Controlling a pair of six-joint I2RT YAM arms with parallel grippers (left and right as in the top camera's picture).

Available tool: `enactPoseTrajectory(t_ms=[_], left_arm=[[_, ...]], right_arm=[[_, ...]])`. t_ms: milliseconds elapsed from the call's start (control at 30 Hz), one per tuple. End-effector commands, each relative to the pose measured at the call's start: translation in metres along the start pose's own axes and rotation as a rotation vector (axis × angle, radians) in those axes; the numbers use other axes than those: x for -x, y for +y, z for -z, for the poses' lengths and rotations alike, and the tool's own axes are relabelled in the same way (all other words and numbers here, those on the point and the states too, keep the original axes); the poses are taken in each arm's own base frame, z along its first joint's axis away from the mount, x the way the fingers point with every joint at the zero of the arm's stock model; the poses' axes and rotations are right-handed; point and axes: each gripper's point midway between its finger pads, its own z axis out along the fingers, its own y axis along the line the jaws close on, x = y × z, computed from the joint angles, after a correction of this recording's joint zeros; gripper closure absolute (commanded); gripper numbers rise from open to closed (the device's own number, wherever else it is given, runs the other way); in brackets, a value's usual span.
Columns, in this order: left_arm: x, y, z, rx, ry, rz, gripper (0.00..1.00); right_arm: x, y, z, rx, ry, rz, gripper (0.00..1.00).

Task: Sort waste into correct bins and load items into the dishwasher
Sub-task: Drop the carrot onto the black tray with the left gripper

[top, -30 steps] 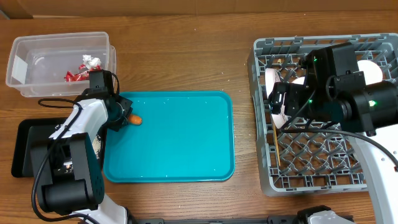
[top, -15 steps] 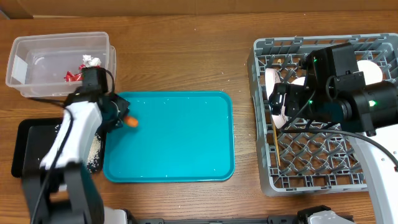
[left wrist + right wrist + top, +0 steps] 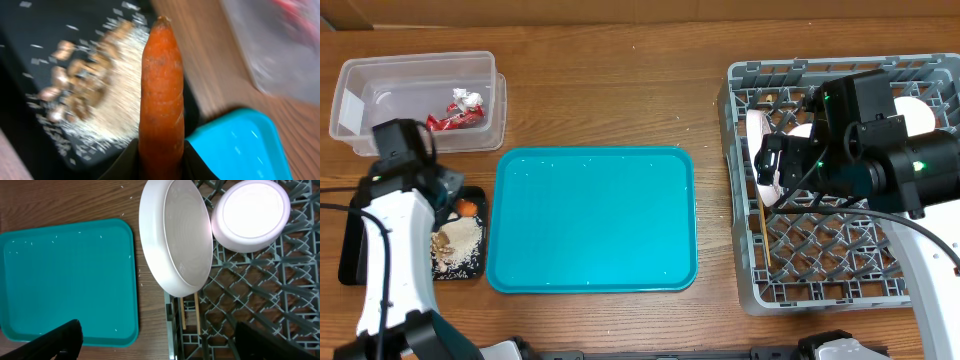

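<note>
The carrot (image 3: 161, 95) is gripped at one end by the closed left gripper (image 3: 160, 162), its long axis pointing straight out from the jaws, and is held over the black tray (image 3: 355, 262) near a corner, beside the scraps (image 3: 457, 238), so a downward release is judged enough.

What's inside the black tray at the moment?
Tan food scraps and pale crumbs. The left claw holds the carrot above it. The arm hides the tray's middle.
</note>
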Motion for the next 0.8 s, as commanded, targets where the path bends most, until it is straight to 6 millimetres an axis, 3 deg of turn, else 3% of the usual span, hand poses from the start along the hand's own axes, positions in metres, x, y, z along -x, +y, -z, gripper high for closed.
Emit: enactPoseTrajectory(t_ms=[0, 267, 433, 467, 533, 667, 767], left_arm=[[0.012, 0.025, -0.02, 0.097, 0.006, 0.033, 0.84], [0.0, 0.065, -0.076, 0.271, 0.146, 0.072, 0.83], [-0.006, 0.07, -0.086, 0.303, 0.175, 0.067, 0.82], [-0.006, 0.07, -0.086, 0.302, 0.175, 0.067, 0.76], [-0.006, 0.07, -0.086, 0.3, 0.172, 0.068, 0.5], [-0.006, 0.066, -0.085, 0.282, 0.187, 0.04, 0.44], [-0.006, 0.052, -0.077, 0.218, 0.225, 0.028, 0.44]], right_arm=[[0.006, -0.001, 0.006, -0.002, -0.028, -0.003, 0.0], [0.005, -0.001, 0.006, -0.003, -0.028, -0.003, 0.0], [0.005, -0.001, 0.006, -0.003, -0.027, -0.003, 0.0], [0.005, -0.001, 0.006, -0.003, -0.028, -0.003, 0.0], [0.006, -0.001, 0.006, -0.003, -0.029, -0.003, 0.0], [0.006, -0.001, 0.006, -0.003, -0.029, -0.002, 0.0], [0.007, -0.003, 0.006, -0.012, -0.034, -0.003, 0.0]])
